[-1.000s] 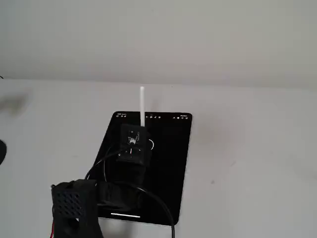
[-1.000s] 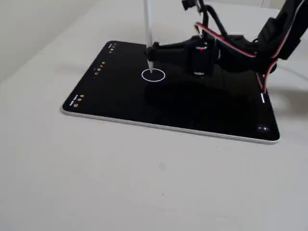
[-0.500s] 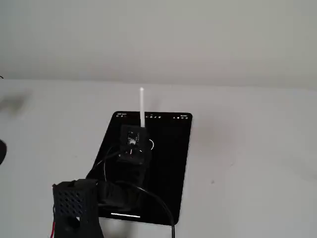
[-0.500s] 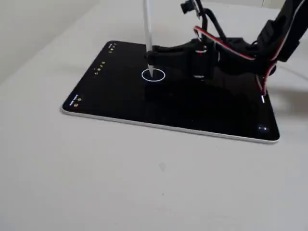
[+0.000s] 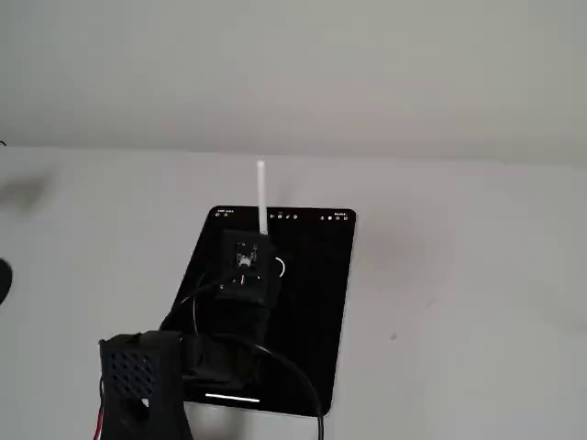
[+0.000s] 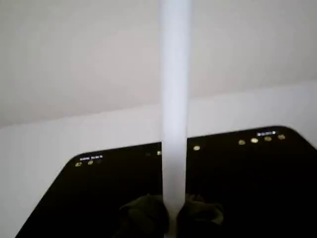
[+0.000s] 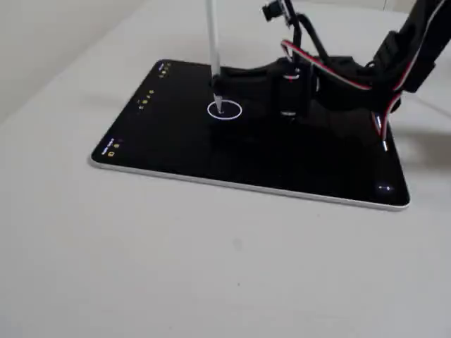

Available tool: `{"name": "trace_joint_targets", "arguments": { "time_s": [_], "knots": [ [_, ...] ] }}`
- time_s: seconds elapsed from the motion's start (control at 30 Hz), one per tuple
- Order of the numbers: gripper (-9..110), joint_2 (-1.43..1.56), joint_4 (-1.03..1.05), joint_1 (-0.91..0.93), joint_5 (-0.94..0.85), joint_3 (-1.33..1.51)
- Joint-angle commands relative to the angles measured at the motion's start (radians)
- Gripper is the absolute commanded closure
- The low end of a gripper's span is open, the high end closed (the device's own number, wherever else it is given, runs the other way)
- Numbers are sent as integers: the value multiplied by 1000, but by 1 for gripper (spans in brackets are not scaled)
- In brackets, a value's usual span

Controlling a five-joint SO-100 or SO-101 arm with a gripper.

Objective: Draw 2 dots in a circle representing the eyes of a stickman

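Observation:
A black tablet [image 7: 176,141] lies flat on the white table. The circle [image 7: 232,115] is a thin white ring near the screen's middle; in a fixed view only an arc of the circle [image 5: 280,268] shows beside the arm. My gripper [image 7: 220,83] is shut on a white stylus [image 7: 211,35] held upright, with the tip inside the ring at the screen. In the wrist view the stylus [image 6: 175,124] rises between my dark fingers [image 6: 143,218]. The dots are not visible; the tip and gripper hide part of the ring's inside.
Small toolbar icons [image 7: 146,98] line the tablet's left edge in a fixed view. The arm and its red and black cables [image 7: 331,67] reach over the tablet's right half. A black perforated arm part [image 5: 138,371] covers the tablet's near corner [image 5: 316,408].
The gripper has sunk slightly and shifted a little left, keeping the stylus tip inside the ring. The tablet has not moved.

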Motion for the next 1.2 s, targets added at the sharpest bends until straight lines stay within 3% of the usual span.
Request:
{"name": "trace_joint_targets", "arguments": {
  "time_s": [0.0, 0.57, 1.17],
  "knots": [
    [102, 6, -11, -8, -9, -51],
    [102, 78, -43, 29, 127, -49],
    [102, 236, 101, 110, 213, -17]
  ]
}}
